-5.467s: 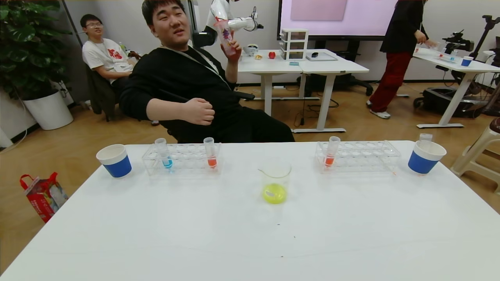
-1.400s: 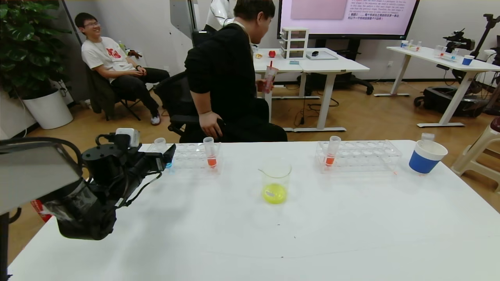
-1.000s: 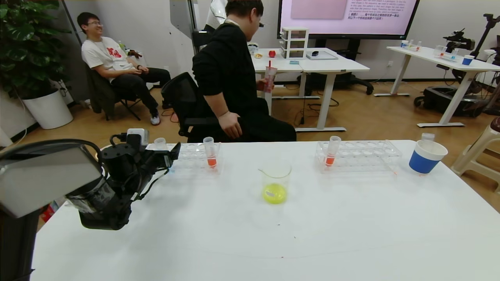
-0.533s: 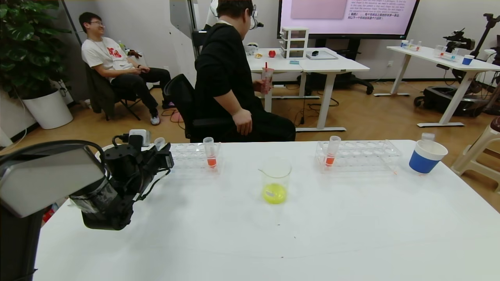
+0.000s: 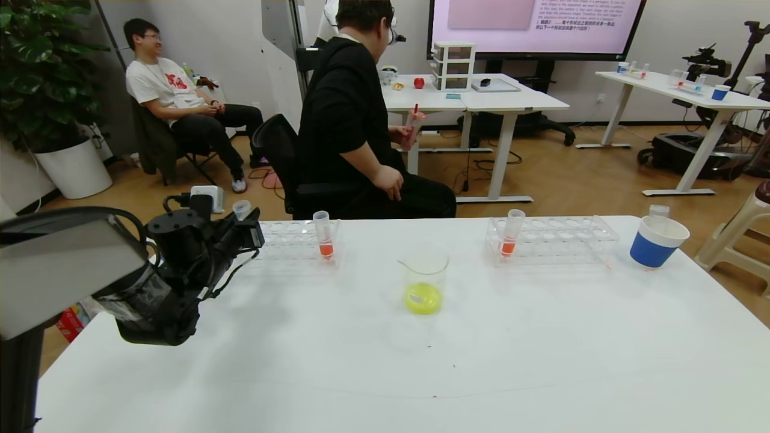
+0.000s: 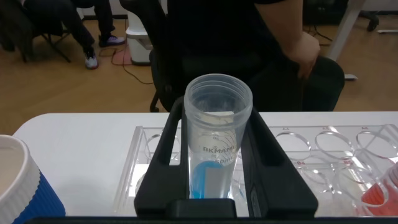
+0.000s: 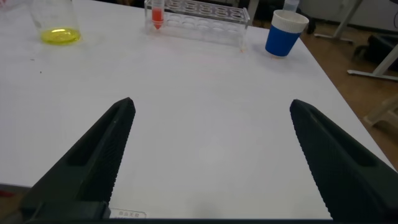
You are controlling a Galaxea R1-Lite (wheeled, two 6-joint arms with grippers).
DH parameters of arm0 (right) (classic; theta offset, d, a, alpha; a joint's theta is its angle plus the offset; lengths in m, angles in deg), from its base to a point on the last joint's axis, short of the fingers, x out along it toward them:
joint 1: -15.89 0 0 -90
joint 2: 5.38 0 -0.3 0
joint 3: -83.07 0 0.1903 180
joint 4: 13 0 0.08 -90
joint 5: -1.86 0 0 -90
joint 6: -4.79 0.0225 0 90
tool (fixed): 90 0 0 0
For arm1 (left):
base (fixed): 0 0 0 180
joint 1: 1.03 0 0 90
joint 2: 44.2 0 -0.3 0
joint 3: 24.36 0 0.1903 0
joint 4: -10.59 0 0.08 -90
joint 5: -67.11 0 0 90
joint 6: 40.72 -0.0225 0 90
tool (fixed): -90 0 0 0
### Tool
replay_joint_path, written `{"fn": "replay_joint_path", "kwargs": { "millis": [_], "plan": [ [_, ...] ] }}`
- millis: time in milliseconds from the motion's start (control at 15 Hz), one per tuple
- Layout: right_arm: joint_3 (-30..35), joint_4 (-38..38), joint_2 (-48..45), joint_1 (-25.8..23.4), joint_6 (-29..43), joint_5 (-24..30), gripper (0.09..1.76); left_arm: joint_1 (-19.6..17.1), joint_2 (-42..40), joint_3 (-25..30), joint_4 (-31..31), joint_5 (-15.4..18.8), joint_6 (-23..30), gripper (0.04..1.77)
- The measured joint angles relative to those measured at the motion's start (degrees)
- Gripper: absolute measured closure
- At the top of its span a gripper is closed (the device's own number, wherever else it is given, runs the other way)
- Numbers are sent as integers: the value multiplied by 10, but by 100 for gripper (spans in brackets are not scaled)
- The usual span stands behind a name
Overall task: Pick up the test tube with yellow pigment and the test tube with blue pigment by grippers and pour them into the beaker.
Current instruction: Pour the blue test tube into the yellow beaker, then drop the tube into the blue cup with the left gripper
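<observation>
At the left of the head frame, the left hand [image 5: 249, 231] is clenched on the test tube with blue pigment [image 6: 214, 158], above the rack [image 5: 289, 240]; the beaker [image 5: 423, 281] stands mid-worktop [image 5: 385, 361], yellow liquid inside. The right hand [image 7: 211, 155] hangs released.

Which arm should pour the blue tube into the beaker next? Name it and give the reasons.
The left. The left gripper is already shut on the test tube with blue pigment, held over the left rack, with the beaker nearby at mid-table. The right gripper is open, holding nothing, low over bare table.
</observation>
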Motion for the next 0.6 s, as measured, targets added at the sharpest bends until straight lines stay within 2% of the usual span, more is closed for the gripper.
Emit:
{"fn": "replay_joint_path", "kwargs": {
  "millis": [267, 600],
  "plan": [
    [0, 0, 0, 0, 0, 0, 11, 4, -65, -15, 73, 5, 0, 132],
    [0, 0, 0, 0, 0, 0, 11, 14, -95, -22, 78, 7, -3, 132]
  ]
}}
